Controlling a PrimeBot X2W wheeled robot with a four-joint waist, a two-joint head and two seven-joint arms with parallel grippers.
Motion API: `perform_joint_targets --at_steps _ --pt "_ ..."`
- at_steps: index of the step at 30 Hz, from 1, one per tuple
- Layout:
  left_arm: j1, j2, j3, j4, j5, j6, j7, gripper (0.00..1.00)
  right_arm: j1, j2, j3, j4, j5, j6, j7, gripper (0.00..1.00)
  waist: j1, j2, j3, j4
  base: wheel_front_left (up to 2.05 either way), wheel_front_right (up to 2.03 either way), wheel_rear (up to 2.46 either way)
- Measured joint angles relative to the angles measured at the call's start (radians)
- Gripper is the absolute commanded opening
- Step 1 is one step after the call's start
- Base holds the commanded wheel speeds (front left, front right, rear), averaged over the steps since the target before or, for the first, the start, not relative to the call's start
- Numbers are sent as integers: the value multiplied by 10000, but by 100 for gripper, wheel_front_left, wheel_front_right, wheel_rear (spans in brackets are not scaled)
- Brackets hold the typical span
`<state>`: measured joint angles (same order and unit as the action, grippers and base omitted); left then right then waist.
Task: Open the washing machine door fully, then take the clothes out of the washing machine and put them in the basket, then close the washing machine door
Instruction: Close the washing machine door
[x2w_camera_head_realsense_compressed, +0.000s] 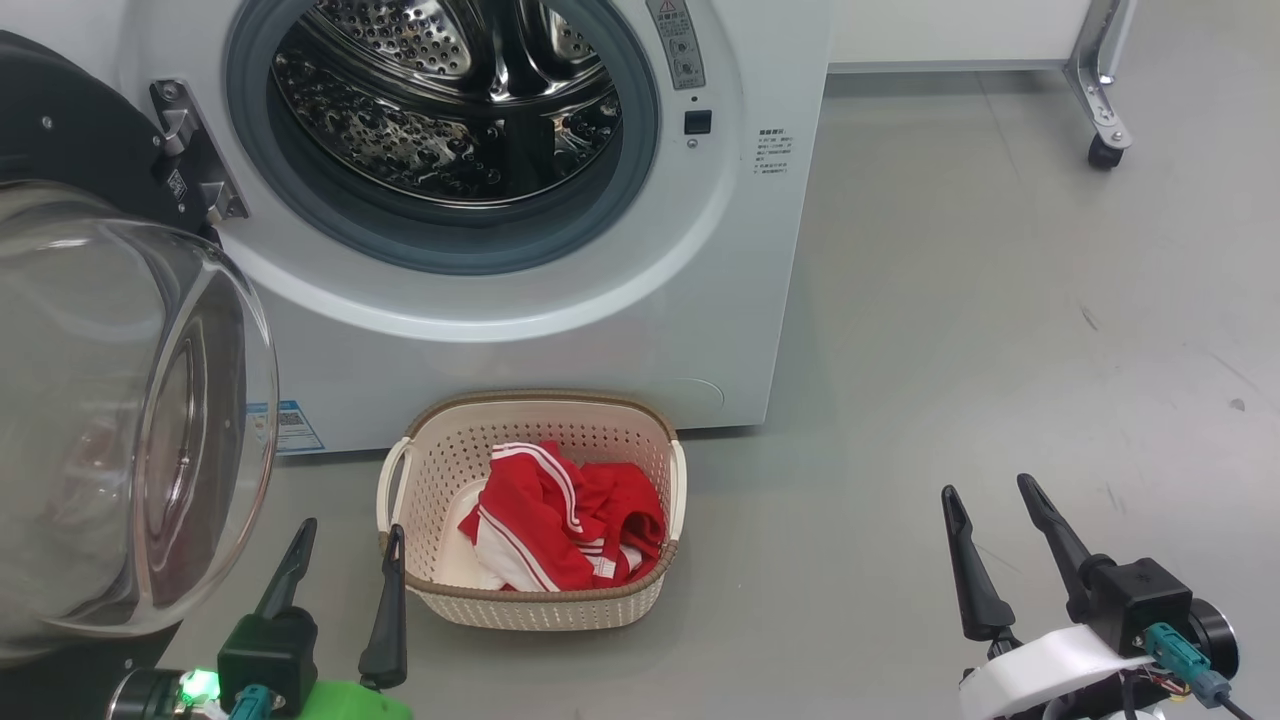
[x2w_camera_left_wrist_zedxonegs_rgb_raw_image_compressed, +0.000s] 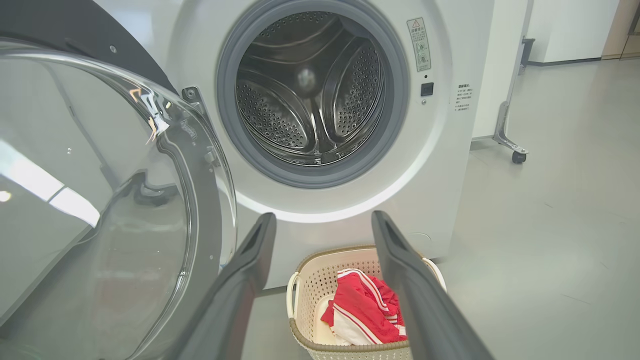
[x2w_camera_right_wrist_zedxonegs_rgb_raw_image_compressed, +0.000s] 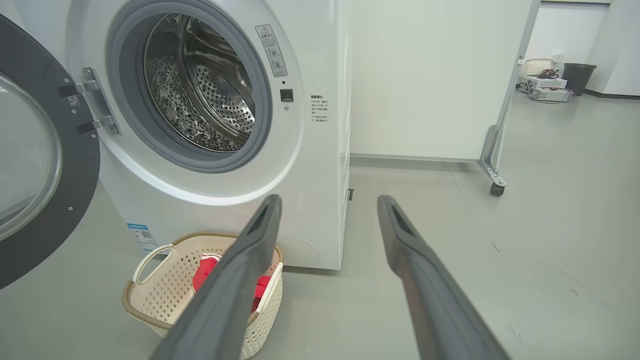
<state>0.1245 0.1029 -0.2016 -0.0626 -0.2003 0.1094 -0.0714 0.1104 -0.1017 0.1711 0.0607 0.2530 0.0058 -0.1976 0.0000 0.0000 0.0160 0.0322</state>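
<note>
- Our left gripper (x2w_camera_head_realsense_compressed: 352, 530), fingers wide and empty, sits just beside the open washing machine door (x2w_camera_head_realsense_compressed: 120, 400).
- Our right gripper (x2w_camera_head_realsense_compressed: 987, 490), likewise wide and empty, hangs over open floor (x2w_camera_head_realsense_compressed: 1000, 300).
- The clothes (x2w_camera_head_realsense_compressed: 560, 520) lie in the basket (x2w_camera_head_realsense_compressed: 545, 398).

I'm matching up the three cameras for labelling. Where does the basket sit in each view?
Head view: basket at low centre, just right of the left gripper.
Left wrist view: basket at bottom centre, partly behind the left gripper.
Right wrist view: basket at lower left, partly behind the right gripper.
Shared landmark: the drum, above the basket in each picture.
</note>
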Motion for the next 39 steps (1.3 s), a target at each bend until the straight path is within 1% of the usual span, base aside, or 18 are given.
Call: perform_joint_targets --at_steps 7,9,17,19,29,39 --pt "12 -17 13 -44 33 12 10 100 3 -8 0 -21 0 -4 4 100 0 0 16 86 0 0 0" --pt "11 -19 -10 -48 73 12 81 100 19 -10 -58 -71 2 -88 2 100 0 0 31 135 0 0 0" --pt "7 -38 -105 -90 105 13 92 100 55 -44 -171 -173 8 -109 2 100 0 0 125 598 0 0 0" --pt "4 -44 -123 -90 117 13 100 100 56 -58 -176 -188 8 -174 2 100 0 0 143 730 0 0 0" --pt "-12 -142 -194 -96 128 13 102 100 56 -184 -217 -270 17 -174 2 100 0 0 230 1572 0 0 0" --pt "-13 -178 -192 -79 128 13 96 100 57 -255 -201 -286 17 -163 4 100 0 0 280 2739 0 0 0"
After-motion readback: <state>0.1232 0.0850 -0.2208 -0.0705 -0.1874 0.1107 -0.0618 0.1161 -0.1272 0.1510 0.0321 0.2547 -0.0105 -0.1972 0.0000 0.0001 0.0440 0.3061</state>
